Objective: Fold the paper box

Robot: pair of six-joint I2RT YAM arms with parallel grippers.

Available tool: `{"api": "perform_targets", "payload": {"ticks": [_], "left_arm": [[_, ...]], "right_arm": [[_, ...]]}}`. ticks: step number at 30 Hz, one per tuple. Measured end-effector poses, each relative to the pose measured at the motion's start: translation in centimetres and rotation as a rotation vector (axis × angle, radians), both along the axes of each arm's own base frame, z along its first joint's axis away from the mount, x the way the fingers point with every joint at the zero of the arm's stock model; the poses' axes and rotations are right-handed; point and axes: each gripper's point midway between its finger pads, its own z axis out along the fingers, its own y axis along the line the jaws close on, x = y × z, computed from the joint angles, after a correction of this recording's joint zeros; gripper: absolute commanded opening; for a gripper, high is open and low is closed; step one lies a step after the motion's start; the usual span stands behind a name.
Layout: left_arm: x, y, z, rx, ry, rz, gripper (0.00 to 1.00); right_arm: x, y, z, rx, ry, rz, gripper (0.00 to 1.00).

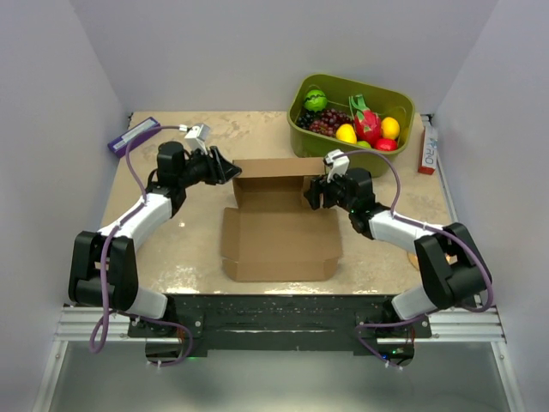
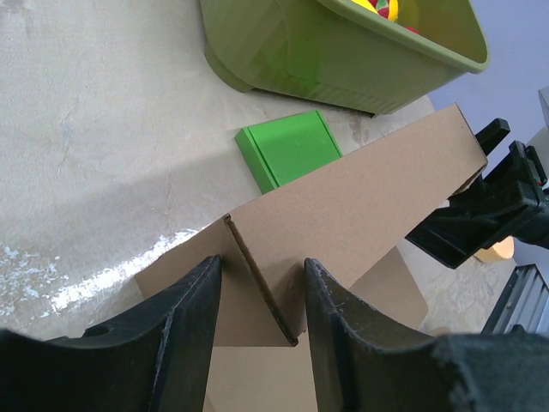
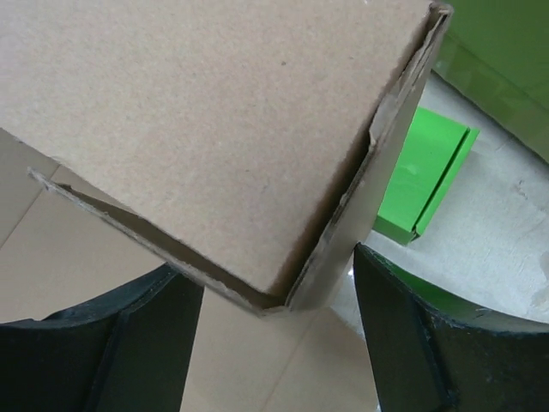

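The brown paper box [image 1: 279,225] lies open in the middle of the table, its back wall raised and its front panel flat. My left gripper [image 1: 233,170] is at the box's back left corner. In the left wrist view it [image 2: 260,279] is part shut and pinches an upright side flap [image 2: 257,279] between its fingers. My right gripper [image 1: 310,194] is at the back right corner. In the right wrist view it [image 3: 279,296] is open around the raised corner of the box [image 3: 283,287], not touching it.
An olive-green fruit bin [image 1: 401,101] stands at the back right, close behind the box. A small flat green box [image 2: 287,150] lies between bin and box. A purple-edged flat item [image 1: 133,135] lies back left, a red-white carton [image 1: 426,148] far right.
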Motion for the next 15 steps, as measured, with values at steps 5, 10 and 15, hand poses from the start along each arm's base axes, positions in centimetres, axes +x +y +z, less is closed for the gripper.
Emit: {"api": "perform_targets", "payload": {"ticks": [5,10,15], "left_arm": [[0.1,0.2,0.0,0.002,0.000,0.005,0.47],[0.2,0.5,0.0,0.002,-0.001,0.011,0.47],[0.3,0.5,0.0,0.002,0.000,0.013,0.47]], "right_arm": [[0.6,0.1,0.5,0.016,-0.020,-0.008,0.57],[1.1,0.2,0.5,0.044,-0.023,-0.037,0.52],[1.7,0.2,0.2,0.063,-0.020,-0.079,0.47]]}}
